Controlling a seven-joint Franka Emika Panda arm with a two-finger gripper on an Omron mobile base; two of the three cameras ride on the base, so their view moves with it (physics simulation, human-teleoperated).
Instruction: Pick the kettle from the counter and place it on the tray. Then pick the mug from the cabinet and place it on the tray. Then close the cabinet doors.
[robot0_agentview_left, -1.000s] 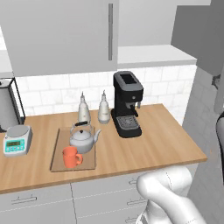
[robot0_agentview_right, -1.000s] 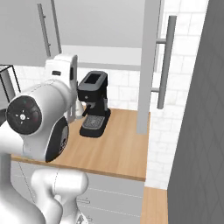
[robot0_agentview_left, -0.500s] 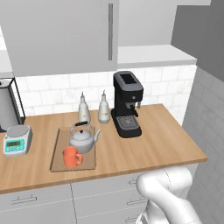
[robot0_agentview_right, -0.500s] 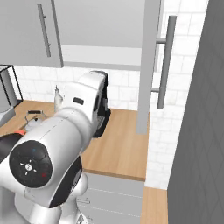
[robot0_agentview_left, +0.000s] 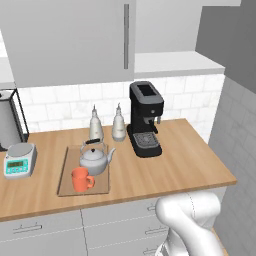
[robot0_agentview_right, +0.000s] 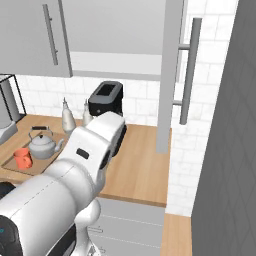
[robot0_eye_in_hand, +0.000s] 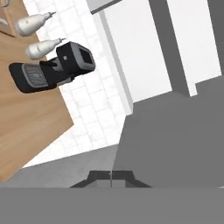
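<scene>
The silver-grey kettle (robot0_agentview_left: 95, 159) and the orange-red mug (robot0_agentview_left: 80, 180) both stand on the wooden tray (robot0_agentview_left: 67, 162) on the counter (robot0_agentview_left: 175, 165). The kettle (robot0_agentview_right: 42, 145) and mug (robot0_agentview_right: 22, 157) also show at the left of the right base view. The cabinet's left door (robot0_agentview_left: 65, 40) lies flat and shut. Its right door (robot0_agentview_right: 167, 75) stands swung out, edge-on, with its bar handle (robot0_agentview_right: 190, 70) beside it. The pale shelf (robot0_agentview_left: 175, 62) inside is bare. In the hand view my gripper (robot0_eye_in_hand: 111, 180) is shut on nothing, facing a flat dark grey surface (robot0_eye_in_hand: 175, 144).
A black coffee machine (robot0_agentview_left: 145, 120) stands right of the tray, with two slim bottles (robot0_agentview_left: 96, 125) behind the kettle. A small scale (robot0_agentview_left: 19, 160) sits at the far left. A tiled wall (robot0_agentview_left: 235, 125) closes the counter's right end. My white arm (robot0_agentview_right: 95, 150) fills the right base view's foreground.
My arm has swung across the right base view, its links now lower and further right. Kettle, mug, tray and both doors stand as before.
</scene>
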